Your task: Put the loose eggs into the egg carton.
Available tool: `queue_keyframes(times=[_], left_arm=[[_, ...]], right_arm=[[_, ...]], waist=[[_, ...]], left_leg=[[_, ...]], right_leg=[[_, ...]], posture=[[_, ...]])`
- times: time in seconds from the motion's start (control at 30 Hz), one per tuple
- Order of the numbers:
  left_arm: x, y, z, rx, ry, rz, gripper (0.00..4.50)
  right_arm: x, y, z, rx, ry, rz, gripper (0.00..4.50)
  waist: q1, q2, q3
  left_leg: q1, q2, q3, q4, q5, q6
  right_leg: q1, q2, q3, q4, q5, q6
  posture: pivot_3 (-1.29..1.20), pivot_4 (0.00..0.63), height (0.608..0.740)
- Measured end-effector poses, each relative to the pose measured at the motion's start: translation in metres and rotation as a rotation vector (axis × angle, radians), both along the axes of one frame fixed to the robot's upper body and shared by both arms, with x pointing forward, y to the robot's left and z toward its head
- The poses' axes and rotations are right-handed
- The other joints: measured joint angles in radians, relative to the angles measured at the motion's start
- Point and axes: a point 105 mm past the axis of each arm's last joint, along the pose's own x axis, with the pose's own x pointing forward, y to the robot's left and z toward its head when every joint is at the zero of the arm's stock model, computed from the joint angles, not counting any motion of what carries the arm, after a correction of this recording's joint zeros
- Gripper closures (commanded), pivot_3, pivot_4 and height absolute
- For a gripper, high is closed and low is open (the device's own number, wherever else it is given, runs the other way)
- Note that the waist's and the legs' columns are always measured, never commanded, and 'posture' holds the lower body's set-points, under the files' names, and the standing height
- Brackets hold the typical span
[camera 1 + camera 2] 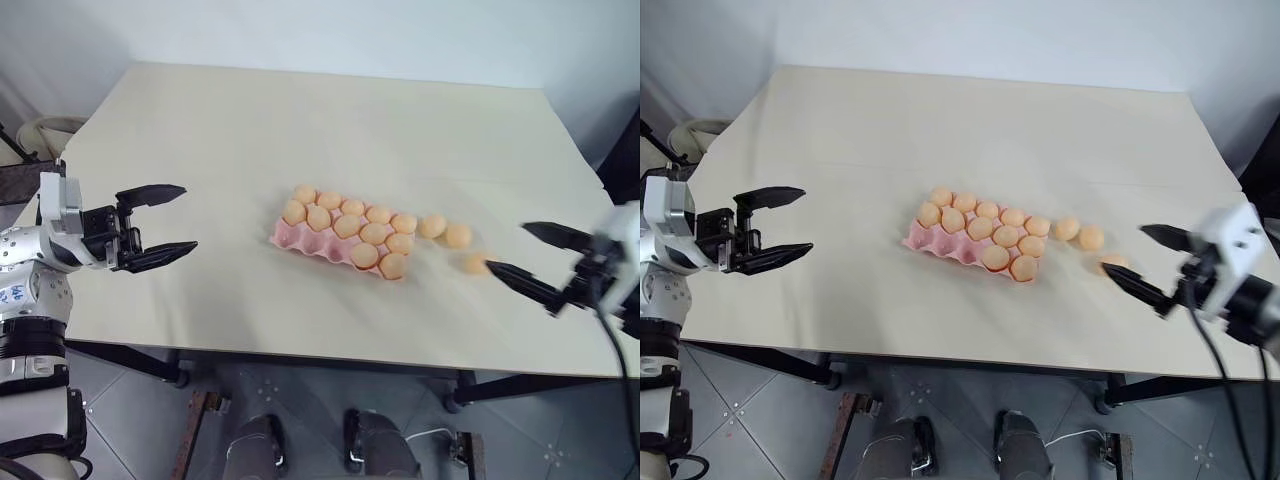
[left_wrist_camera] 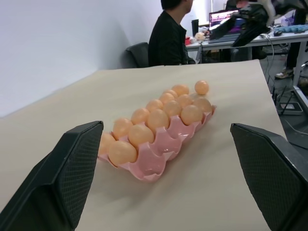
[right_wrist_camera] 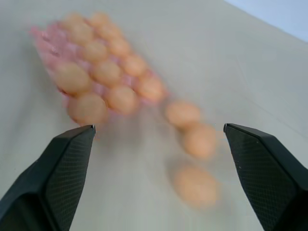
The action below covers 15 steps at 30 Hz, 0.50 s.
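Observation:
The pink egg carton (image 1: pixel 290 237) lies mid-table and holds several pale orange eggs; a few cups along its near left side are bare. Three loose eggs lie on the table just right of it: one (image 1: pixel 432 226) closest to the carton, one (image 1: pixel 458 236) beside that, and one (image 1: pixel 476 263) nearer me. My right gripper (image 1: pixel 507 248) hovers open just right of the nearest loose egg, holding nothing. In the right wrist view the three eggs (image 3: pixel 199 139) lie ahead of its fingers (image 3: pixel 67 168). My left gripper (image 1: pixel 189 217) is open and empty, well left of the carton (image 2: pixel 159 159).
The beige table (image 1: pixel 300 120) has its front edge nearer me than both grippers. In the left wrist view a person (image 2: pixel 168 33) sits at a desk with a laptop (image 2: pixel 222 19) beyond the table's right side.

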Motion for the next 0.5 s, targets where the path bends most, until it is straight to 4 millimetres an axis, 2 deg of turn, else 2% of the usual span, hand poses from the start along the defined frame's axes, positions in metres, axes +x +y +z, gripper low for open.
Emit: queue_keyframes(times=[0.1, 0.2, 0.27, 0.4, 0.5], left_arm=[[0.003, -0.002, 0.002, 0.001, -0.004, -0.005, 0.0], [0.004, -0.002, 0.0, 0.002, 0.001, -0.002, 0.0], [0.004, -0.002, -0.001, 0.002, 0.001, -0.002, 0.0], [0.004, -0.002, -0.001, 0.002, 0.001, -0.003, 0.0], [0.004, -0.002, -0.001, 0.002, 0.0, -0.002, 0.0]], right_arm=[[-0.013, -0.02, -0.011, -0.018, 0.042, -0.021, 0.02], [-0.024, -0.048, -0.028, -0.029, 0.103, -0.088, 0.02], [-0.027, -0.06, -0.031, -0.035, 0.115, -0.116, 0.02], [-0.026, -0.065, -0.028, -0.048, 0.105, -0.108, 0.02], [-0.024, -0.065, -0.025, -0.054, 0.093, -0.1, 0.02]], waist=[[-0.002, 0.0, 0.0], [-0.002, 0.0, 0.0], [-0.004, 0.0, 0.0], [-0.009, 0.001, 0.001], [-0.009, 0.001, 0.001]], left_leg=[[0.001, 0.0, -0.001, 0.0, 0.0, 0.0], [0.003, 0.0, -0.001, 0.0, 0.0, 0.0], [0.004, -0.001, -0.001, 0.001, 0.0, 0.0], [0.012, -0.001, -0.001, -0.001, -0.002, -0.003], [0.016, -0.001, -0.001, -0.002, -0.002, -0.003]], right_leg=[[0.001, 0.0, 0.0, 0.001, 0.0, 0.0], [0.002, -0.001, 0.0, 0.001, 0.0, 0.0], [0.003, -0.002, 0.0, 0.001, 0.001, 0.0], [0.012, -0.002, 0.0, 0.0, 0.0, -0.001], [0.016, -0.003, 0.0, -0.002, -0.005, -0.01]], posture=[[0.0, 0.15, 0.74], [0.0, 0.15, 0.74], [0.0, 0.15, 0.74], [0.0, 0.15, 0.74], [0.0, 0.15, 0.74]])
